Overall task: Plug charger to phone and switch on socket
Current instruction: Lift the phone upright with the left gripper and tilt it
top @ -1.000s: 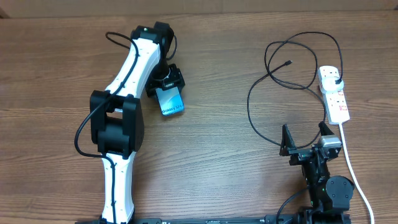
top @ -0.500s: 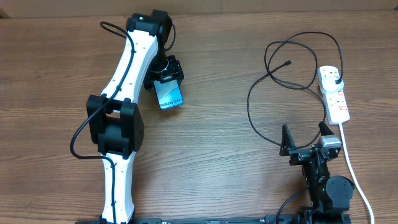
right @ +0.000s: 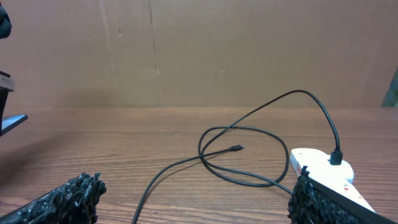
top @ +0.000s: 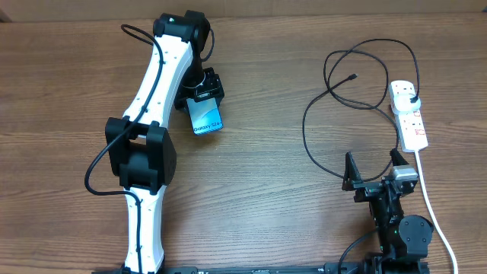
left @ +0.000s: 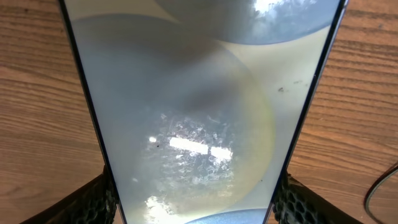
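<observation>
Phone (top: 206, 119) is pinched across its width by the left end effector (top: 204, 97), screen up, over the far left part of the counter (top: 266, 190). Near the front edge, the right end effector (top: 374, 169) is spread wide, gripping nothing. By the right edge the charger (top: 332, 90) lies looped, its plug in the socket (top: 412, 120) and its connector tip (top: 354, 77) loose on the wood.
</observation>
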You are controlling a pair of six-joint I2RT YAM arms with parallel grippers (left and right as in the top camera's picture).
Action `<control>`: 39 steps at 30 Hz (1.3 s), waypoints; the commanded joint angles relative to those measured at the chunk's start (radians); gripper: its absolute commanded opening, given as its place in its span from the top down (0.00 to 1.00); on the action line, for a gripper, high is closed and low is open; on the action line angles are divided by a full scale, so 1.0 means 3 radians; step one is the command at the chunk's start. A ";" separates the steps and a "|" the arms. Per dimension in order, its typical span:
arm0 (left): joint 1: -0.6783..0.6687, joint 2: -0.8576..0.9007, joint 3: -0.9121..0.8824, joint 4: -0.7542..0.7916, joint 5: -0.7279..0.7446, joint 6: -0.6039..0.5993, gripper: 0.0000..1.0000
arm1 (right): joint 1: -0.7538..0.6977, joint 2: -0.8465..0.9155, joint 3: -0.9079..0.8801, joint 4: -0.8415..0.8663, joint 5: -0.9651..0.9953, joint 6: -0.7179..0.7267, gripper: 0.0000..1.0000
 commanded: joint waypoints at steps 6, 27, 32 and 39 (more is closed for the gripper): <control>-0.0009 -0.0009 0.0113 -0.0070 0.0305 0.0178 0.39 | 0.0000 -0.0029 -0.0036 0.0017 -0.0018 -0.0015 0.00; -0.0005 -0.0009 0.0113 -0.0371 0.1535 0.0699 0.39 | 0.0000 -0.0029 -0.0036 0.0017 -0.0018 -0.0015 0.00; -0.0005 -0.0009 0.0113 -0.0371 0.1615 0.0703 0.39 | 0.0000 -0.0029 -0.0036 0.0017 -0.0018 -0.0015 0.00; -0.0006 -0.0009 0.0112 -0.0373 0.1780 0.0793 0.40 | 0.0000 -0.0029 -0.0036 0.0017 -0.0019 -0.0015 0.00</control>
